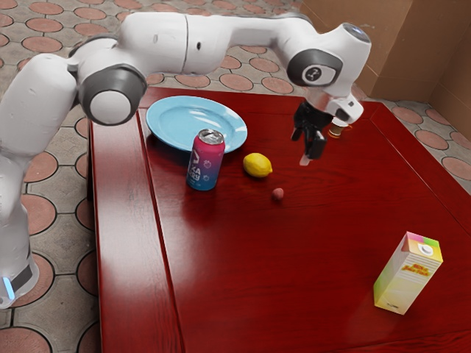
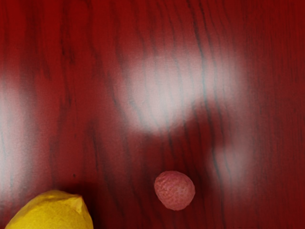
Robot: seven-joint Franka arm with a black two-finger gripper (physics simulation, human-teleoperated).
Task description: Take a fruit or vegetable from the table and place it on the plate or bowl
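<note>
A yellow lemon [image 1: 257,165] lies on the red wooden table [image 1: 294,250], just right of a light blue plate [image 1: 196,123] in the exterior view. A small reddish round fruit [image 1: 278,194] rests a little nearer the front, beside the lemon. My black gripper [image 1: 309,147] hangs above the table, to the right of the lemon and behind the small fruit, open and holding nothing. The wrist view looks down on the bumpy red fruit [image 2: 174,190] and a part of the lemon [image 2: 50,212], both some way below my hand.
A pink and blue soda can [image 1: 205,159] stands upright between the plate's front rim and the lemon. A colourful juice carton [image 1: 408,272] stands near the front right corner. A small brownish object [image 1: 336,131] sits behind the gripper.
</note>
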